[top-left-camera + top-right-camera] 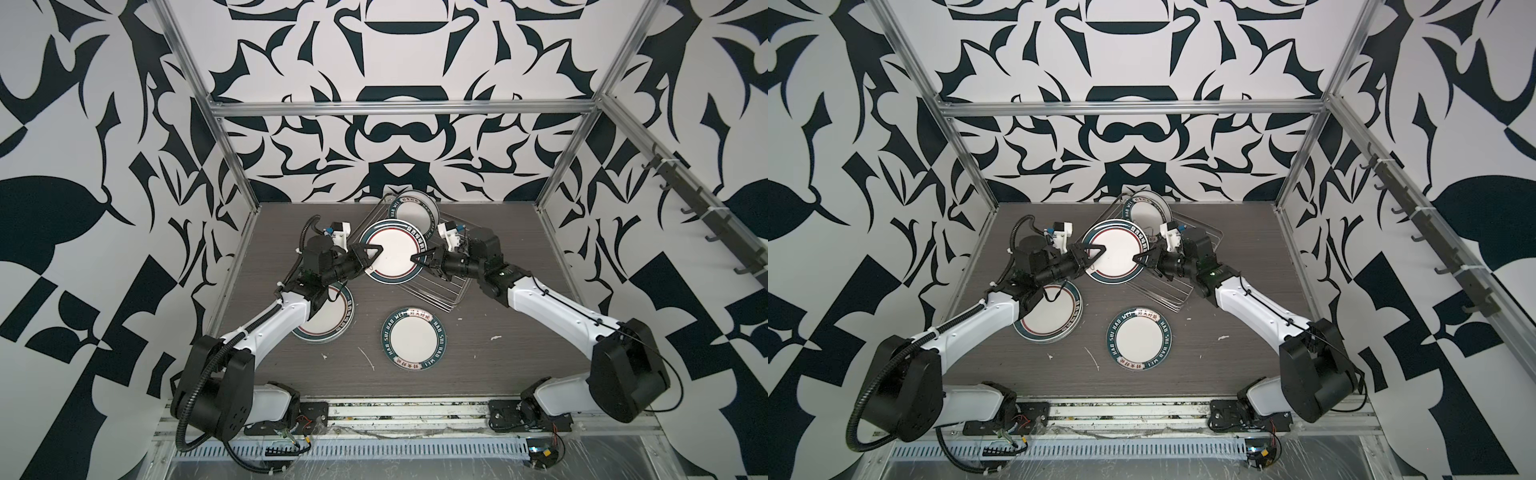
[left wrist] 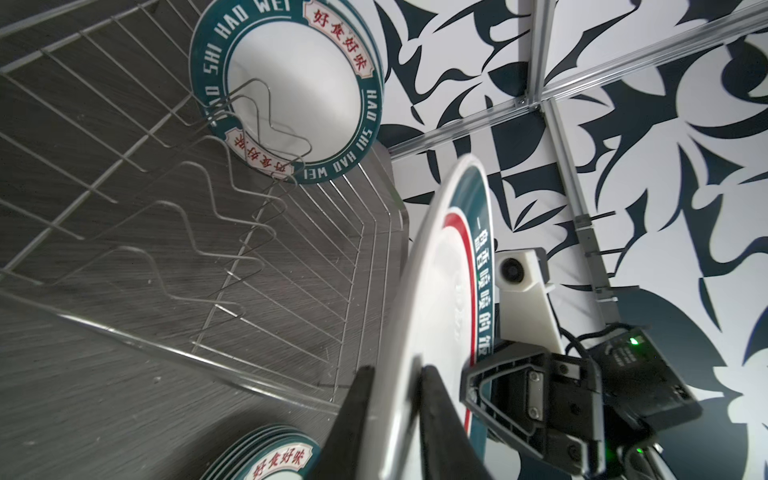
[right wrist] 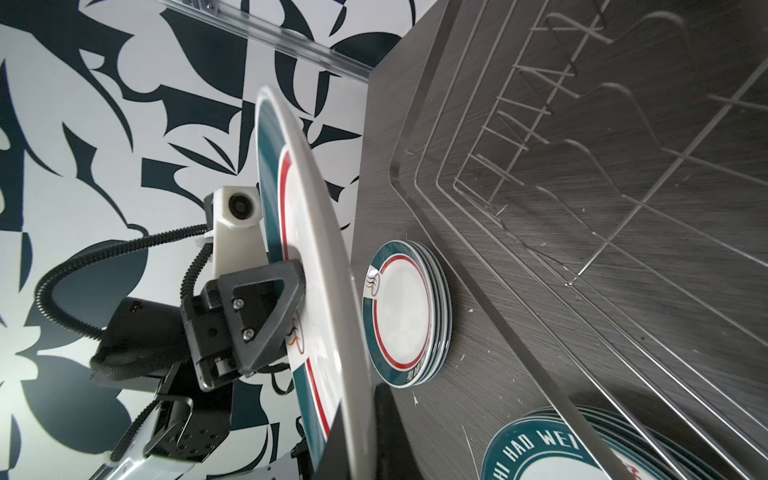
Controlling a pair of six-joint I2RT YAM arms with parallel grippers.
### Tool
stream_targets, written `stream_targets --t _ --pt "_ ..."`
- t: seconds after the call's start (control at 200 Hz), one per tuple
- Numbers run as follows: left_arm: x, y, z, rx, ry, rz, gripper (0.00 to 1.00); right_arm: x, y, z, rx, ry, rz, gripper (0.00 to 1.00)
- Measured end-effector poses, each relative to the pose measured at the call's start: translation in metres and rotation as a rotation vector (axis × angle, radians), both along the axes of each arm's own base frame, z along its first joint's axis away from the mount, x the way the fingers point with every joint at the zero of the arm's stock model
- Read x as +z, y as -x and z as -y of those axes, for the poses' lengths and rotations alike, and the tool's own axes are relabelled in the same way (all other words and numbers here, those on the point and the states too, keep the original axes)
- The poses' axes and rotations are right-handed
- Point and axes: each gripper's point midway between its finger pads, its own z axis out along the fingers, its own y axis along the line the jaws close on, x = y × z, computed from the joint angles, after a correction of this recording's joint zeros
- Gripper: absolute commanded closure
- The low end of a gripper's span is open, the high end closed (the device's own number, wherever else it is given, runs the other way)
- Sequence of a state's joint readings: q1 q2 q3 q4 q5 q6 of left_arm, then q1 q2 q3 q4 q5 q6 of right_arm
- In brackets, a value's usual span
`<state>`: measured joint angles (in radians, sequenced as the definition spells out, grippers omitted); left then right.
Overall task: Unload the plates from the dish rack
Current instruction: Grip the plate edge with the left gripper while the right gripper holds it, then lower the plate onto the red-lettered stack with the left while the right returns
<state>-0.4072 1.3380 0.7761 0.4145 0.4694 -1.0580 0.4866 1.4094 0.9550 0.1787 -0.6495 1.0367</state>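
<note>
**One plate, two grips, right above the dish rack**

The big red-ringed plate [image 1: 392,257] hangs face up over the dish rack [image 1: 440,297], clear of its wires. The left gripper [image 1: 374,255] pinches one side of the rim and the right gripper [image 1: 417,258] pinches the opposite side. In both wrist views the rim sits sandwiched between dark fingers pressed onto it.

From where I stand, that double hold is the worry. Both pinches are shallow, out at the edge. If the arms pull even slightly apart or twist against each other, the plate could lever out of one grip. It would then drop onto the prongs below.

If one side lets go before the other is firm, the plate may swing down on a single rim hold. It could then clip the small plates [image 1: 413,212] standing at the rack's far end.

The large stack [image 1: 338,318] off the rack's near left corner lies partly under the left arm. An off-centre set-down there could shove it.
</note>
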Motion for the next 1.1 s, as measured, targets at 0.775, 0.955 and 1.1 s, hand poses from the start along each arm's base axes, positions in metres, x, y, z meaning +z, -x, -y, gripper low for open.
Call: stream_targets --t 0.775,0.955,1.1 --pt "0.027 0.068 -0.032 0.001 -0.166 -0.146 1.00 0.011 -0.024 0.029 -0.030 0.516 0.265 0.59" --pt "0.022 0.099 -0.050 0.015 -0.230 -0.244 1.00 0.009 -0.066 0.069 -0.181 0.799 0.338 0.58" --pt "0.004 0.121 -0.058 0.023 -0.252 -0.327 1.00 -0.009 -0.087 0.081 -0.225 0.912 0.336 0.58"
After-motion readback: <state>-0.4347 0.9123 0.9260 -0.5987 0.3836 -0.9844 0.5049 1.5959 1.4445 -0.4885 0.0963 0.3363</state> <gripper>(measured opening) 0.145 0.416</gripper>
